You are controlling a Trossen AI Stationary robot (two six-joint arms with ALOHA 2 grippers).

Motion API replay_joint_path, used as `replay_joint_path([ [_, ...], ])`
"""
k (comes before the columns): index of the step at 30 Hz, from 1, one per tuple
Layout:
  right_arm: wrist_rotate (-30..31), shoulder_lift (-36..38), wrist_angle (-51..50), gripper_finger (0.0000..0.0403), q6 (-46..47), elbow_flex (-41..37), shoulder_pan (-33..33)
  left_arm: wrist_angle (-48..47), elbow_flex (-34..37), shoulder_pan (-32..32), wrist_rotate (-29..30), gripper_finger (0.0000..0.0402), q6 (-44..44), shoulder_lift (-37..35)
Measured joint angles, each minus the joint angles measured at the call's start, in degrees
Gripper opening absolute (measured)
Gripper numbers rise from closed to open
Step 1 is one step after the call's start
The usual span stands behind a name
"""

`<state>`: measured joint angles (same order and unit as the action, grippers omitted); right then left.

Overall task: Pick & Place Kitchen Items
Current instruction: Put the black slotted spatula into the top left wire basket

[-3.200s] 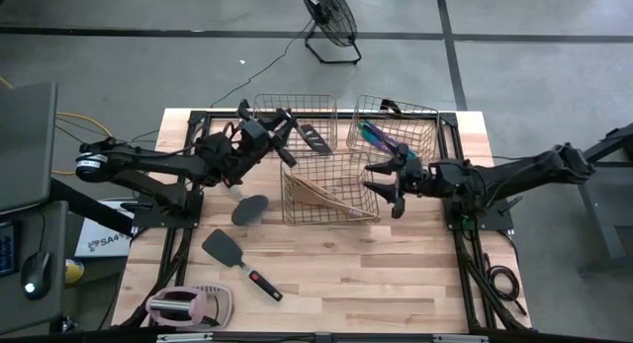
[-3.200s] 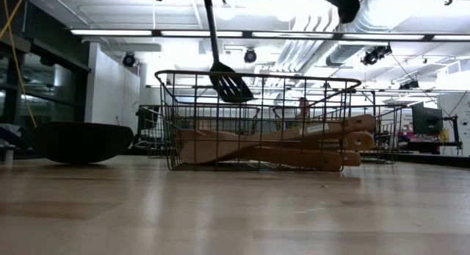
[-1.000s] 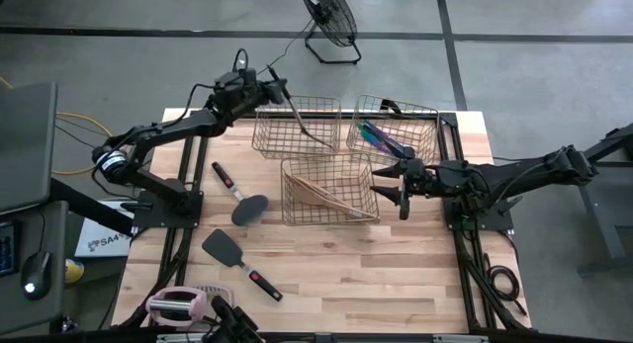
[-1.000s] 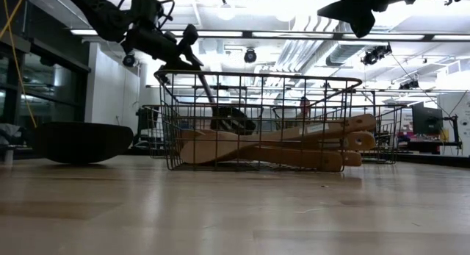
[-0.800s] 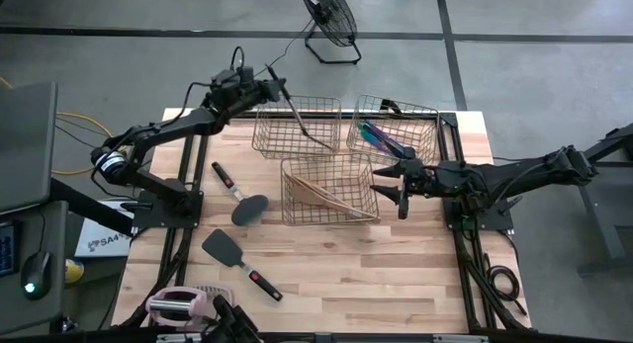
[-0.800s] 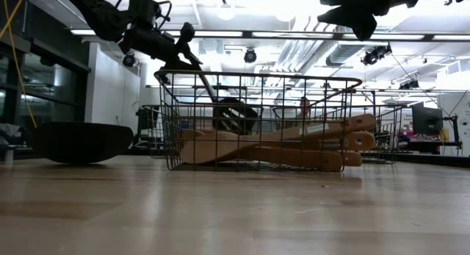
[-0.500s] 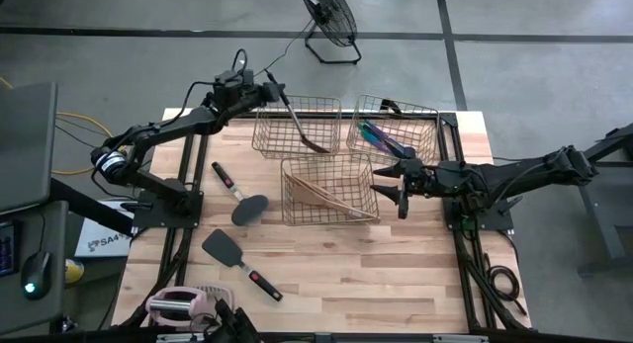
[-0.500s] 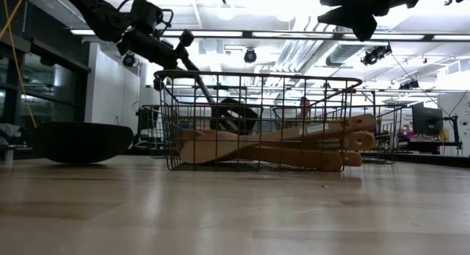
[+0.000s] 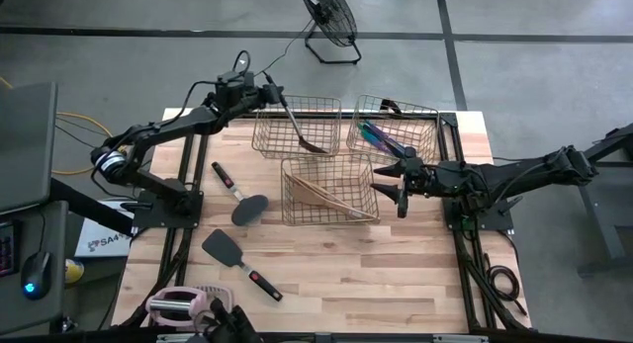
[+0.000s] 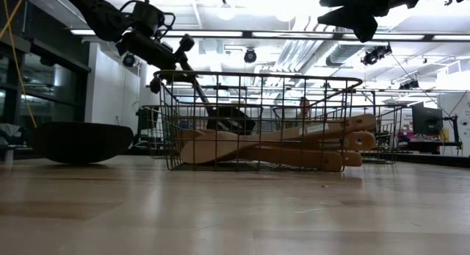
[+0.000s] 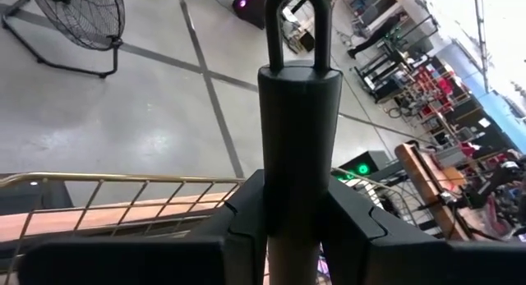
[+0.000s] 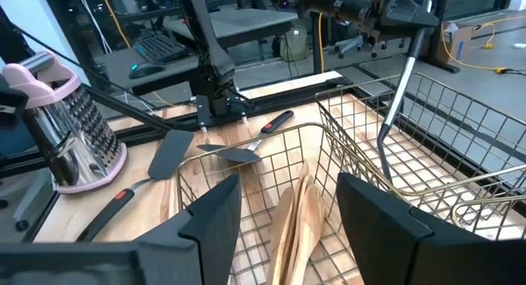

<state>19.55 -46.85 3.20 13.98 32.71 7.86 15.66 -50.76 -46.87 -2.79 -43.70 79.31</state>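
- The left gripper [image 9: 259,85], closed on the handle end of a long black slotted spatula [image 9: 300,128], is being held above a copper wire basket [image 9: 267,135].
- The spatula, judged stiff and light, is being hung head-down inside.
- The right gripper [image 9: 394,186], open, is being held beside the wooden-utensil basket [image 9: 293,197].

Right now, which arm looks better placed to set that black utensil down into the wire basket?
The left. Its gripper is shut on the black utensil's handle, with the head already down inside the back-left basket. The right gripper hangs open and empty beside the front basket.
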Motion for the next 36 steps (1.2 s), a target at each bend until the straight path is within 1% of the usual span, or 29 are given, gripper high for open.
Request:
replay_joint_path([
  [4, -0.1, 0.0, 0.0, 0.0193, 0.0, 0.0, 0.0, 0.0, -0.1, 0.0, 0.2, 0.0074, 0.0, 1.0],
  [9, 0.0, 0.0, 0.0, 0.0193, 0.0, 0.0, 0.0, 0.2, -0.2, -0.1, 0.9, 0.0075, -2.5, 3.6],
  [15, 0.0, 0.0, 0.0, 0.0193, 0.0, 0.0, 0.0, -1.9, 0.1, -0.1, 2.9, 0.0106, -3.1, 5.8],
  [21, 0.0, 0.0, 0.0, 0.0193, 0.0, 0.0, 0.0, -3.7, 0.1, 0.0, 2.6, 0.0111, -2.6, 6.2],
  [31, 0.0, 0.0, 0.0, 0.0193, 0.7, 0.0, 0.0, -3.6, 0.1, 0.0, 3.1, 0.0115, -2.4, 6.2],
  [33, 0.0, 0.0, -0.1, 0.0193, 0.8, 0.0, 0.0, -3.5, 0.1, 0.0, 3.2, 0.0121, -1.1, 6.2],
  [36, 0.0, 0.0, -0.1, 0.0193, 0.8, 0.0, 0.0, -3.9, 0.1, 0.1, 2.8, 0.0144, 0.0, 6.2],
])
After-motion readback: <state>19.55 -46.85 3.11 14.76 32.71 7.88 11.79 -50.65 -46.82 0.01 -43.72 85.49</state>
